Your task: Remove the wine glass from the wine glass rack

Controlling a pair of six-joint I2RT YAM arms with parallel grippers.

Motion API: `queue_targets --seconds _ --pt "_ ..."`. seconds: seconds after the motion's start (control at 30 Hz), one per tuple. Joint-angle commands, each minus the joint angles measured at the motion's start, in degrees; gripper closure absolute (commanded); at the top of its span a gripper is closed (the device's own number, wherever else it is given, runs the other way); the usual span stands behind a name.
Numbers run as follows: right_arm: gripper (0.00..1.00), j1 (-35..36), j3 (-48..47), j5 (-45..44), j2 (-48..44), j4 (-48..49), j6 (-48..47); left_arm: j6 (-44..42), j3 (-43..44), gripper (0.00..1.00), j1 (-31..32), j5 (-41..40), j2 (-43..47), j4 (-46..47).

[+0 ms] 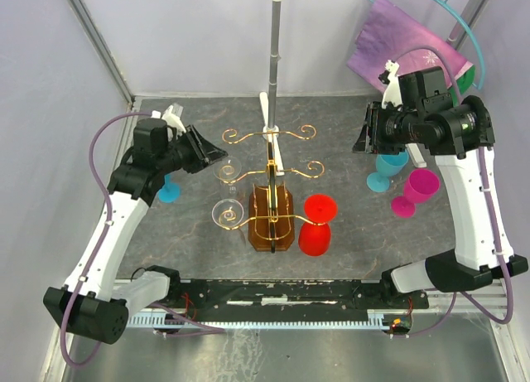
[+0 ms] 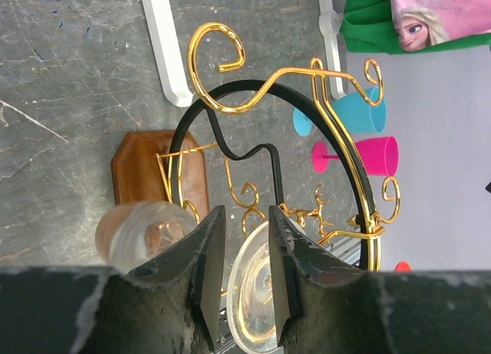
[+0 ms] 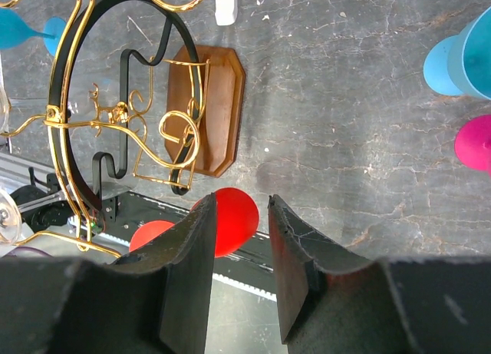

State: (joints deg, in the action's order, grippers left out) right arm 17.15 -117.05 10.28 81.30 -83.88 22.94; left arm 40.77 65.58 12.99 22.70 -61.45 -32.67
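Observation:
The gold wire wine glass rack [image 1: 271,179] stands mid-table on its amber base [image 1: 271,224]. Two clear wine glasses hang upside down on its left arms, one further back [image 1: 226,171] and one nearer [image 1: 225,212]. A red glass [image 1: 318,224] is at its near right arm. My left gripper [image 1: 217,157] sits just beside the further clear glass. In the left wrist view its jaws [image 2: 245,216] stand narrowly apart, the glass's round foot [image 2: 257,292] showing in the gap just beyond them, its bowl [image 2: 142,235] to the left. My right gripper [image 1: 362,137] hovers open and empty.
A grey pole [image 1: 273,50] rises on a white base behind the rack. A cyan glass [image 1: 387,168] and a magenta glass [image 1: 414,191] stand on the right under the right arm. Another cyan glass [image 1: 169,187] stands beneath the left arm. A purple bag [image 1: 397,42] hangs back right.

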Motion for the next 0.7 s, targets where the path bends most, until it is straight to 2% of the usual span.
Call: queue_targets --seconds 0.0,0.27,0.47,0.53,0.6,0.67 --pt "0.59 0.32 -0.1 -1.03 -1.0 1.17 0.62 1.58 0.14 0.66 0.62 2.34 1.14 2.18" --pt "0.59 0.34 -0.14 -1.75 -1.18 1.17 0.54 2.86 -0.46 0.71 0.69 3.95 2.3 2.78" --pt "0.59 0.34 -0.02 -2.22 -1.43 1.25 0.7 4.63 -2.39 0.72 0.68 5.63 3.65 3.56" --pt "0.59 0.32 -0.1 -2.26 -1.49 1.26 0.73 4.89 -2.68 0.66 0.66 5.88 3.96 3.52" --pt "0.59 0.32 -0.14 -2.42 -1.48 1.25 0.82 5.04 -2.74 0.55 0.68 5.71 4.42 3.43" --pt "0.59 0.39 0.05 -2.54 -1.67 1.26 0.91 5.06 -2.61 0.53 0.67 5.73 4.79 3.09"
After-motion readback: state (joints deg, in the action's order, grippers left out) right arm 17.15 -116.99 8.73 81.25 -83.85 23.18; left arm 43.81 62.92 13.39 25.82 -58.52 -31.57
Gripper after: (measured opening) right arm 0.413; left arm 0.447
